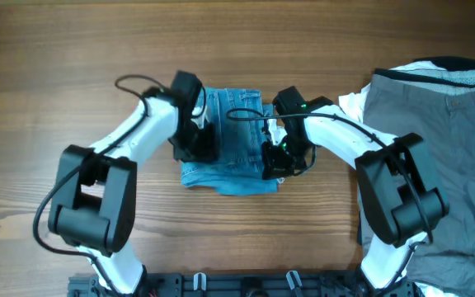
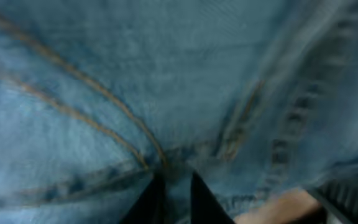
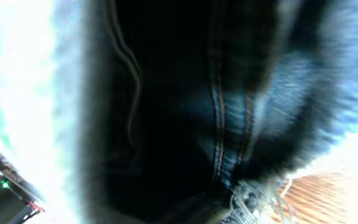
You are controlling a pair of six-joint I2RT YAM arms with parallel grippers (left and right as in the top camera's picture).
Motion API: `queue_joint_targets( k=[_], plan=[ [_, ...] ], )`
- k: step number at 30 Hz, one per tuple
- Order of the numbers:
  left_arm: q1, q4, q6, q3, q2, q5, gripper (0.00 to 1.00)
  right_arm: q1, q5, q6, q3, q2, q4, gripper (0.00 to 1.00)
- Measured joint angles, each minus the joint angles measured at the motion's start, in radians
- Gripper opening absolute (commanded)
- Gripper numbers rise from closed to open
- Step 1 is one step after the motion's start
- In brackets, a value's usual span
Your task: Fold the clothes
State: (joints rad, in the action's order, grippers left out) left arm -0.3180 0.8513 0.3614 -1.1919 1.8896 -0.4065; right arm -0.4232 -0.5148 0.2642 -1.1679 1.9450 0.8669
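jeans folded stack, mid surface, btw both arms | L gripper part open over denim nr seam | R gripper pressed together at right edge, hold unclear | denim soft but thick, heavyish, non-slip: grab edges/hems thru all layers

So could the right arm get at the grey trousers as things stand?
Probably, once it lets go: the right gripper looks shut on the jeans, but the grey trousers lie uncovered beside its base.
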Motion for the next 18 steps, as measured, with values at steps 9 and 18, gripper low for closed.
queue_joint_targets(
  k=[9,18],
  plan=[
    [0.153,-0.307,0.104,0.121,-0.024,-0.026,0.17,0.071,0.054,-0.008,0.003,-0.384,-0.090,0.12],
    [0.281,0.096,-0.010,-0.360,0.003,-0.222,0.56,0.070,0.060,-0.011,0.002,-0.485,-0.267,0.16]
  ],
)
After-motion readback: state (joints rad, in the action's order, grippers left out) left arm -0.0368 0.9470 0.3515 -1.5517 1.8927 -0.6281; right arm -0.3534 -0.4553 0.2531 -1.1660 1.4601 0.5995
